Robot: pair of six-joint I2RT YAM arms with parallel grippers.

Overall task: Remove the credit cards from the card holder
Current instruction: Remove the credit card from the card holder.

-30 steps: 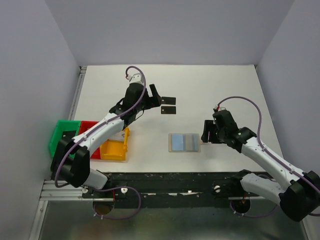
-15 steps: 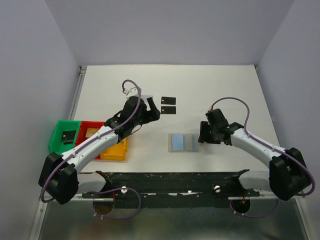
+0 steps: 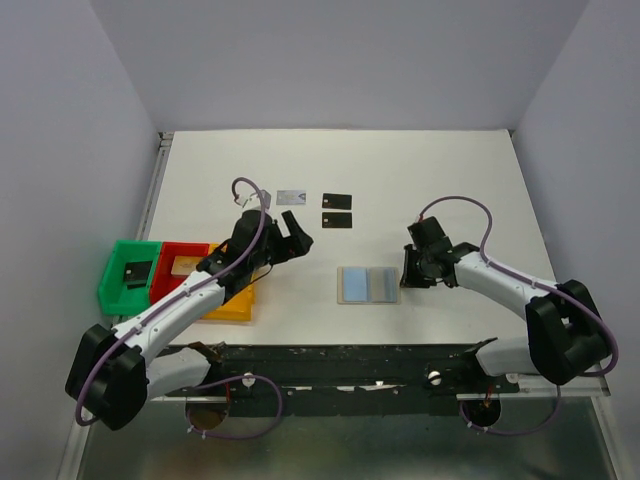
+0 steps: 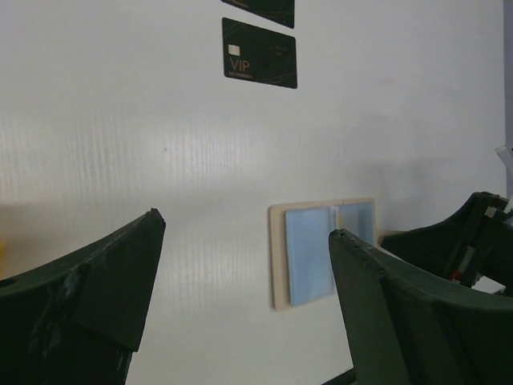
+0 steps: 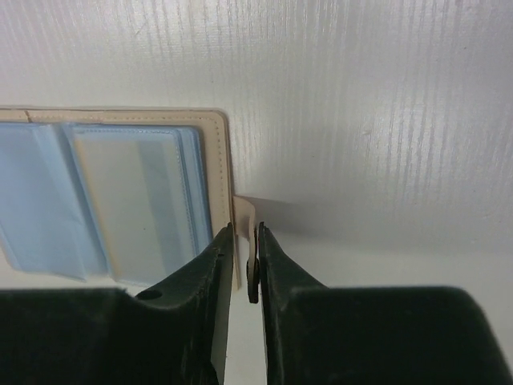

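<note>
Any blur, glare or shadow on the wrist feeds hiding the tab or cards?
Right wrist view: card holder and tan tab are sharp, the tab casting a soft shadow rightward; the right gripper pinching it is dark. Left wrist view: the black VIP card reads clearly; the left gripper is dark, slightly soft. No harsh glare in either.

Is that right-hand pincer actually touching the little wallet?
Touching. The right wrist view shows the right pincer closed on the small tab of the card holder.

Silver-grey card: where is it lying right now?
In the top view the silver-grey card lies flat on the table, just left of the upper black card, beyond the open left gripper.
</note>
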